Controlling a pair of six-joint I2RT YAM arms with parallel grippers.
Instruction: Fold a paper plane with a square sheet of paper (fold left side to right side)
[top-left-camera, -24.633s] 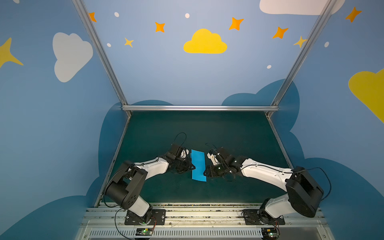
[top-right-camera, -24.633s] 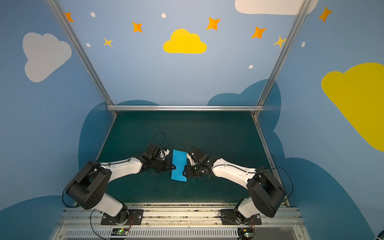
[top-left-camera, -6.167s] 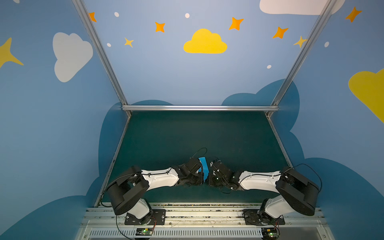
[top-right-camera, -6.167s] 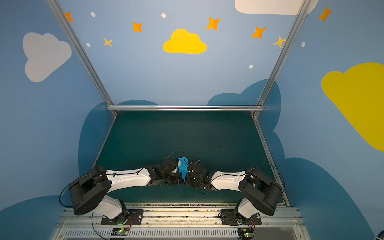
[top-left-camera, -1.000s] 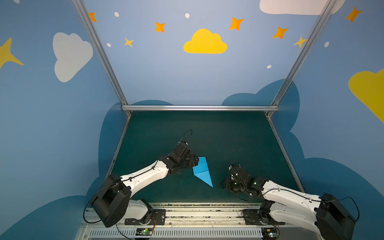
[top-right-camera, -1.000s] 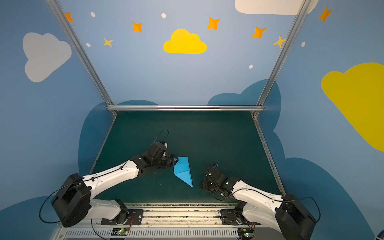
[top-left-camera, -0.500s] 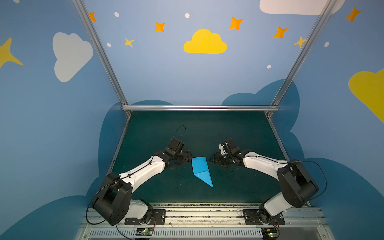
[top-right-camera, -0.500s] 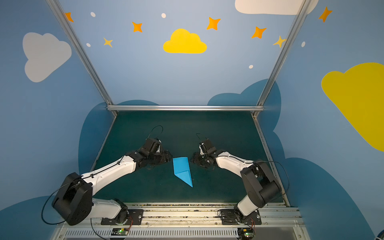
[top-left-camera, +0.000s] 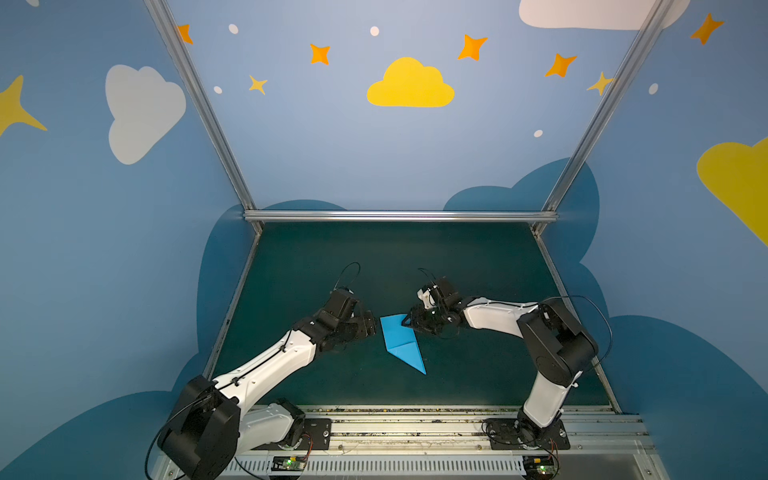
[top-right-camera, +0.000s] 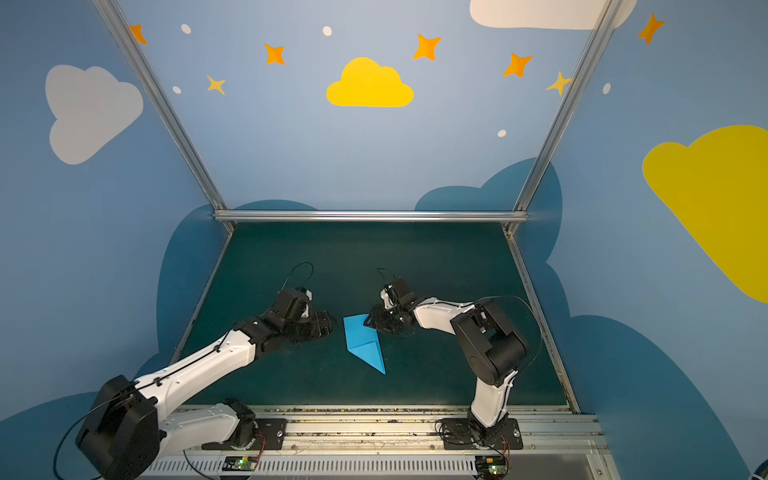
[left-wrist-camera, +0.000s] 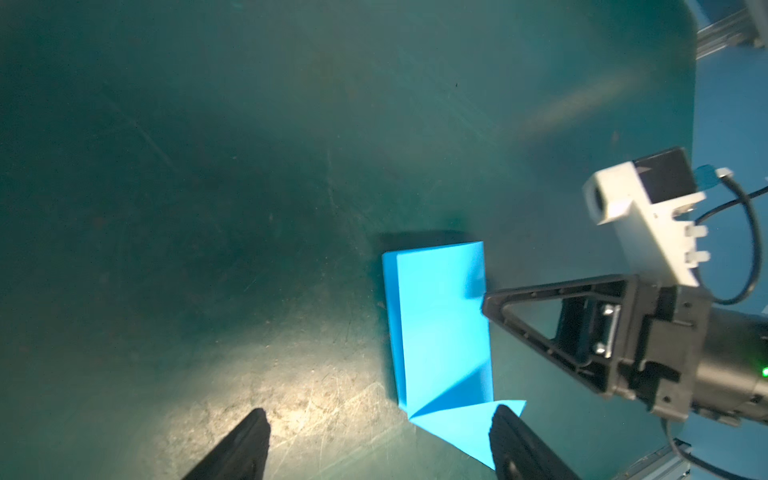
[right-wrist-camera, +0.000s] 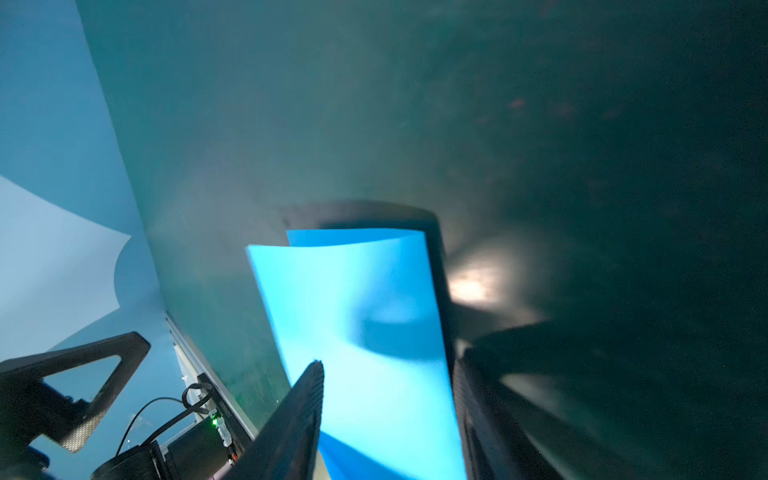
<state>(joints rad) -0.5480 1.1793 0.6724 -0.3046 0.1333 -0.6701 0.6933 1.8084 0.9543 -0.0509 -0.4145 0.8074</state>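
Right wrist view: right end effector (right-wrist-camera: 388, 365) stands part open, one finger on either side of the folded sheet of paper (right-wrist-camera: 353, 299). No firm pinch seen.
Contact: in the left wrist view its fingertip (left-wrist-camera: 490, 300) meets the sheet's long edge. Cannot tell whether it is under the top layer.
Left end effector (left-wrist-camera: 380, 415): wide, empty, just beside the sheet, with one finger close to the pointed flap.
Paper: flat on the green table (top-left-camera: 478, 365), between the two end effectors in both top views (top-left-camera: 399, 336) (top-right-camera: 361, 336). Blunt end lies toward the back, sharp tip toward the near side. Upper layer bows up slightly at the blunt end.
Step, as judged: taking hold of the upper layer's free edge to carry it across.
To do it well: slip one finger under the top layer only and close gently. Press the left end effector down on the far edge so the sheet cannot slide. Match the edges before flattening the crease.
Risk: catching both layers, or dragging the sheet askew.
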